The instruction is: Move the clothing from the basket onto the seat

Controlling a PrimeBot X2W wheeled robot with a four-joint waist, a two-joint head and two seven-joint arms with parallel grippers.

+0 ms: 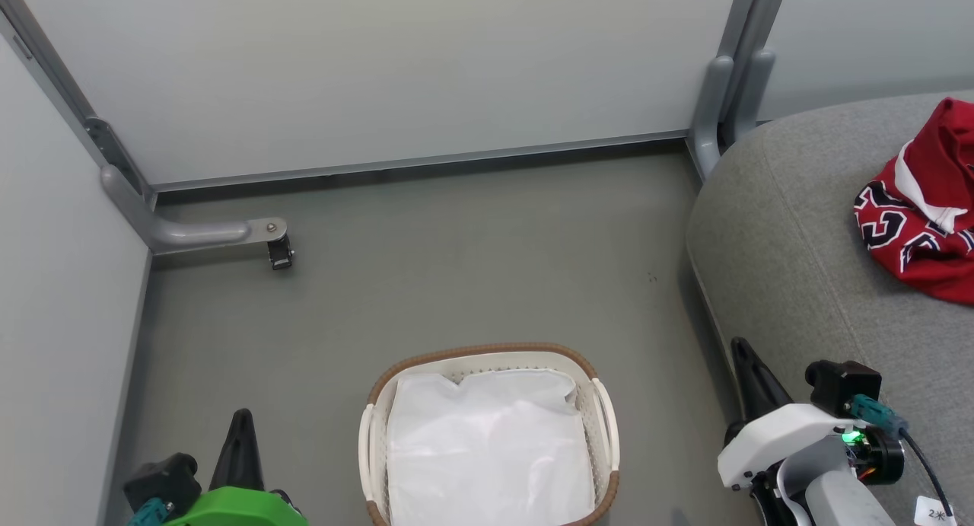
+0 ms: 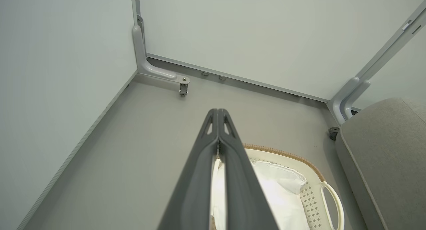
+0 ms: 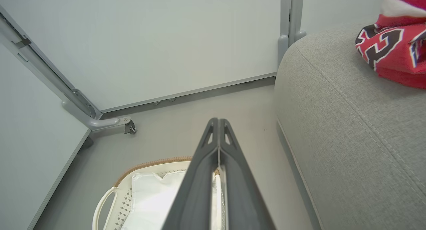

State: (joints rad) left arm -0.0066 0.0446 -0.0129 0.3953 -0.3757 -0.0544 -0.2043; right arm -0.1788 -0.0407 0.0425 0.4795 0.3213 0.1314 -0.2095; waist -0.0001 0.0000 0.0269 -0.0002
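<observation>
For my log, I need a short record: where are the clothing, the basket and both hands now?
clothing: red heap lying on the seat
basket: on the floor left of the seat, holding a white sheet
left hand: shut, empty, left of basket
right hand: shut, empty, near the seat edge
task: appears done

You see bright, even, soft light, a faint shadow beside the seat (image 1: 791, 267), a washed-out liner (image 1: 487, 442), and wrist-view edges bowed.
</observation>
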